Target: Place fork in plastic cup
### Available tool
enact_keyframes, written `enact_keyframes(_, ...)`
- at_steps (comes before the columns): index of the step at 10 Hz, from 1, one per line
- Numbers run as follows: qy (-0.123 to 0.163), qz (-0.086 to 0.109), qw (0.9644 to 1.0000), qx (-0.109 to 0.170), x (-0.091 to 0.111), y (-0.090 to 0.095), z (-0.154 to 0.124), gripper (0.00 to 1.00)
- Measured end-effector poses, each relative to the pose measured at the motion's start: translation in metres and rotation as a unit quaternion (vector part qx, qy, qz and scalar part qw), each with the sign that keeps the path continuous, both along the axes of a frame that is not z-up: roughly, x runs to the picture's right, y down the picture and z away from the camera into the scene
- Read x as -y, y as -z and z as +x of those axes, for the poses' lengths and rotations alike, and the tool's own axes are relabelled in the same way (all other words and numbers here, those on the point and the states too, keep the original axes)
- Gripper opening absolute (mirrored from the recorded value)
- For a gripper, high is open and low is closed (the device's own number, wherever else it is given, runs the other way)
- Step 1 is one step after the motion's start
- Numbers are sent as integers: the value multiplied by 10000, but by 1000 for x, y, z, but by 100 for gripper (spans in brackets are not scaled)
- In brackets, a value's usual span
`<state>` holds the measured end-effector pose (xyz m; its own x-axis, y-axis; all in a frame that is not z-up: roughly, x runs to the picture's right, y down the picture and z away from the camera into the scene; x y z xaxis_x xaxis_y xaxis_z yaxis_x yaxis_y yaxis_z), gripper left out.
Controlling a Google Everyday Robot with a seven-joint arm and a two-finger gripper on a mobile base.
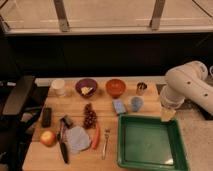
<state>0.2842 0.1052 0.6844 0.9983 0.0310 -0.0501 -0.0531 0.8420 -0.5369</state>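
Nothing of the job looks done yet; the fork (pixel 105 143) lies flat on the wooden surface (pixel 45 155), just beside the carrot (pixel 96 138) and left of the green tray (pixel 121 150); the plastic cup (pixel 136 103) stands upright next to the blue sponge (pixel 119 106), well apart from the fork. The claw (pixel 168 114) hangs at the surface's right edge, over the tray's far corner, nearer the cup than the fork; whether it is spread or pressed together I cannot tell. Still to do, by my reckoning: reach the fork, lift it, carry it over, drop it in the cup.
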Motion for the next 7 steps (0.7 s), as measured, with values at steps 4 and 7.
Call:
enact_keyframes(4,837,15,9946,610,13,3,-32,65)
enact_keyframes(7,1621,21,9775,1351,21,1,-100,65)
